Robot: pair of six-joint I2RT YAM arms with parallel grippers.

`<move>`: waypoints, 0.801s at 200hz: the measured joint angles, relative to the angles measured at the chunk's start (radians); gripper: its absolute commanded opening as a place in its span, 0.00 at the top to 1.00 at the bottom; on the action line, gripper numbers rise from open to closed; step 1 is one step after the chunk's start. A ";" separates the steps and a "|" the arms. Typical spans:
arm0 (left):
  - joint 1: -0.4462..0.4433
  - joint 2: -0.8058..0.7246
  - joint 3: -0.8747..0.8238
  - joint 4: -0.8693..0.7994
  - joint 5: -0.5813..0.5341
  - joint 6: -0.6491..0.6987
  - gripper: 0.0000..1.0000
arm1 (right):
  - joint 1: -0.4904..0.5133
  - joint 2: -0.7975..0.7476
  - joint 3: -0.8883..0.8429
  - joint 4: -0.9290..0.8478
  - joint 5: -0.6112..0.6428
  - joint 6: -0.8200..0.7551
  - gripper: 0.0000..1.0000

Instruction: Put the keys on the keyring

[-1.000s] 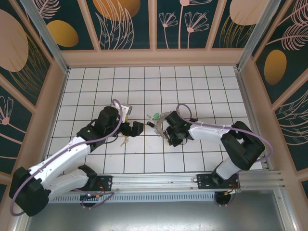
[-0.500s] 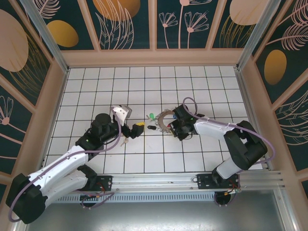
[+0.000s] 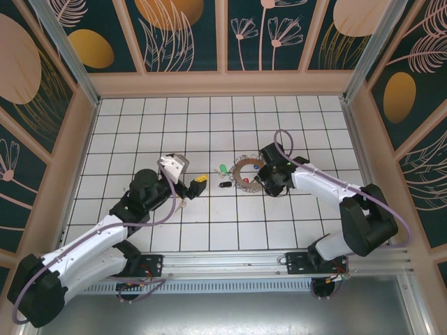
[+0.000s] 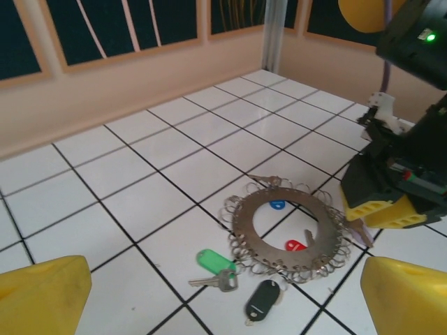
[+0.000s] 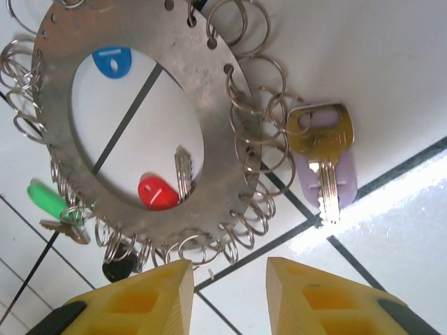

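The keyring (image 3: 237, 165) lies flat on the white tiles, a metal disc edged with small wire rings (image 4: 244, 218) (image 5: 225, 132). On its near-left edge sit a green-tagged key (image 4: 213, 262) (image 3: 222, 168) and a black tag (image 4: 262, 301) (image 3: 225, 185). A blue tag (image 5: 112, 61) and a red-headed key (image 5: 155, 193) show through its hole. A brass key on a lilac tag (image 5: 321, 150) hangs from a ring on its right edge. My right gripper (image 5: 229, 276) (image 3: 264, 180) is open and empty just off the rim. My left gripper (image 4: 223, 279) (image 3: 195, 183) is wide open, left of the keyring.
A small brassy key (image 3: 183, 203) lies on the tile beside the left arm. Tan walls (image 3: 223, 84) fence the tiled floor on three sides. The right gripper's yellow fingers (image 4: 380, 213) stand close against the keyring's right side.
The right gripper has drawn back to the right, uncovering the keyring. The left arm has risen a little, staying open.
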 measured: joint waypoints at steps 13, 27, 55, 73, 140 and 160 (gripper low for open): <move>0.000 -0.031 -0.013 -0.007 -0.026 0.008 0.01 | 0.005 0.004 -0.001 0.012 -0.010 0.005 0.67; 0.000 -0.057 -0.024 -0.016 -0.050 0.014 0.01 | 0.019 0.016 -0.001 0.028 -0.018 0.008 0.67; 0.000 -0.088 -0.042 -0.030 -0.073 0.018 0.01 | 0.037 0.068 -0.001 0.062 -0.036 -0.004 0.70; 0.000 -0.095 -0.054 -0.031 -0.079 0.021 0.01 | 0.035 0.099 -0.001 0.091 -0.036 -0.032 0.77; 0.000 -0.095 -0.065 -0.047 -0.082 0.032 0.01 | 0.006 0.132 -0.002 0.108 -0.040 -0.155 0.75; 0.000 -0.095 -0.066 -0.055 -0.066 0.051 0.01 | -0.023 0.095 -0.010 0.098 -0.039 -0.227 0.74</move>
